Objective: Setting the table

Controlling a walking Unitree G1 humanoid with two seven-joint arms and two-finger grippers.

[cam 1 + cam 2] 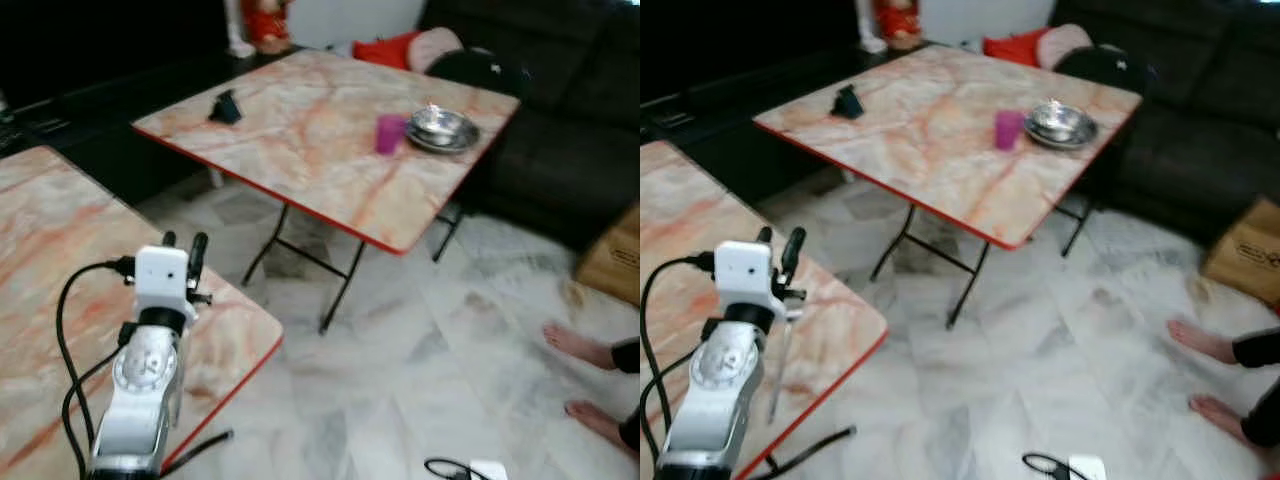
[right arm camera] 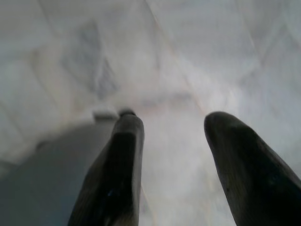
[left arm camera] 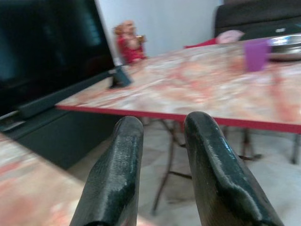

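A purple cup (image 1: 389, 133) stands on the far marble-patterned folding table (image 1: 300, 160), right beside a steel bowl (image 1: 443, 128) near that table's right corner. A small black object (image 1: 226, 107) lies near its left corner. My left gripper (image 1: 183, 243) hovers over the edge of the nearer marble table (image 1: 50, 270), pointing toward the far table; its fingers are open with nothing between them. In the left wrist view the cup (image 3: 256, 54) and bowl (image 3: 284, 46) sit well beyond the fingertips (image 3: 129, 129). My right gripper (image 2: 174, 120) hangs open above the pale floor.
A gap of marble floor (image 1: 420, 350) separates the two tables. A black sofa (image 1: 560, 90) with a red cushion (image 1: 388, 48) stands behind the far table. A cardboard box (image 1: 615, 255) and a person's bare feet (image 1: 585, 350) are at the right. A cable (image 1: 450, 468) lies on the floor.
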